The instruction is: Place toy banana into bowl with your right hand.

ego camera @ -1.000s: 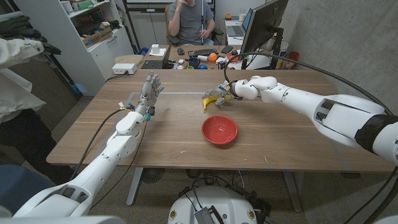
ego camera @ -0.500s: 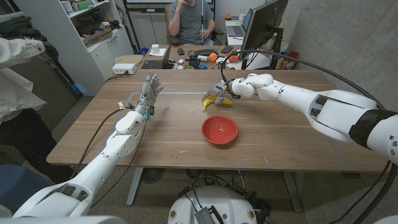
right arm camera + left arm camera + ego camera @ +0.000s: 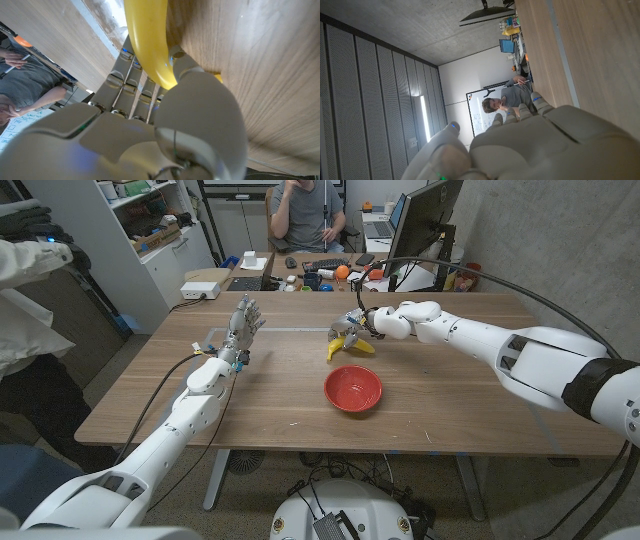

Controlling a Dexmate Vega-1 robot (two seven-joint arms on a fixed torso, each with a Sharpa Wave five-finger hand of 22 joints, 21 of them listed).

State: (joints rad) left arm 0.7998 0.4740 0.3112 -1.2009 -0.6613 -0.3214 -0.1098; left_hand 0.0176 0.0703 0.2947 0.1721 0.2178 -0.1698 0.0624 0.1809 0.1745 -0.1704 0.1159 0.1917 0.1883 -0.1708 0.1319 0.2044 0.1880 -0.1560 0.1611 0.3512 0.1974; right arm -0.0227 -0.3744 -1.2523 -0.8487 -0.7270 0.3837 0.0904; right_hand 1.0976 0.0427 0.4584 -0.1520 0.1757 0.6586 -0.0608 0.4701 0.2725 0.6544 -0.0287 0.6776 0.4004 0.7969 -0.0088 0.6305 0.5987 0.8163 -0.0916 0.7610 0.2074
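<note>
Toy banana [image 3: 347,345] is held by the right hand [image 3: 362,323], whose fingers [image 3: 131,80] close around it, on the table [image 3: 450,400] just behind the red bowl [image 3: 353,389]. The left hand [image 3: 240,325] points level forward well apart, fingers spread, holding nothing.

Your wooden worktop [image 3: 270,395] stands on a grey floor [image 3: 120,365]. At 10 o'clock, a white shelving unit [image 3: 150,240] holds boxes. At 12 o'clock, a second desk [image 3: 300,270] cluttered with small items stands just behind the worktop; a person in a grey shirt [image 3: 305,210] sits at it. At 1 o'clock, a dark monitor [image 3: 425,220] stands before a grey concrete wall [image 3: 540,240]. At 9 o'clock, a person's white sleeve [image 3: 30,260] enters. The left wrist view shows a whiteboard [image 3: 480,117] and perforated grey panels [image 3: 370,100] with a light strip [image 3: 424,117].
</note>
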